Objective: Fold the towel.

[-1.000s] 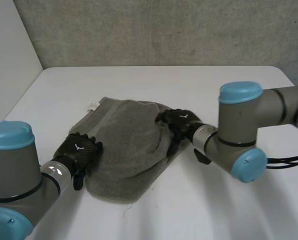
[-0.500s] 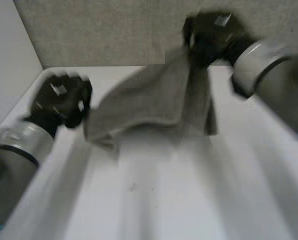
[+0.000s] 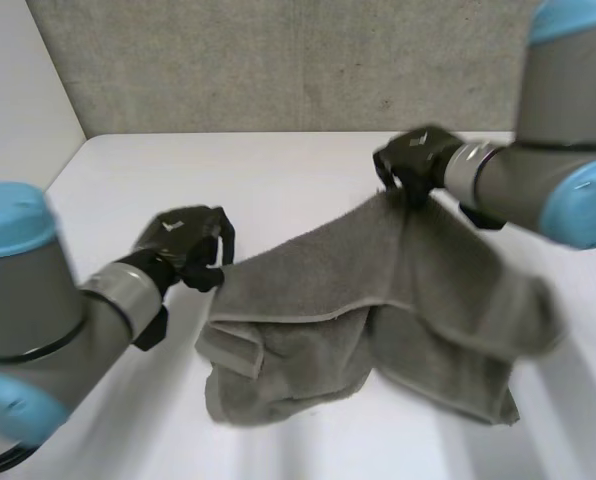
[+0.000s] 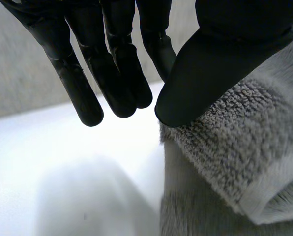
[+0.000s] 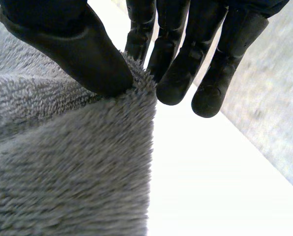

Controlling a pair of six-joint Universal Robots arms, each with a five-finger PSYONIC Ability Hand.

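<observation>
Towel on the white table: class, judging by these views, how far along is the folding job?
Done: the left hand pinches the towel at one end of its raised edge, the right hand at the other. In hand: the towel hangs spread between them over the table, lower part rumpled. Left: no neat fold shows yet; laying it down and folding probably come next.

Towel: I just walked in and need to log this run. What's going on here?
Both robot hands are holding the grey towel up over the white table. The left hand pinches one end of its top edge. The right hand pinches the edge higher up and farther back, with cloth draping down on either side of it. The towel hangs slack between them, its lower part bunched and doubled over near the table. No neat fold is made yet.
</observation>
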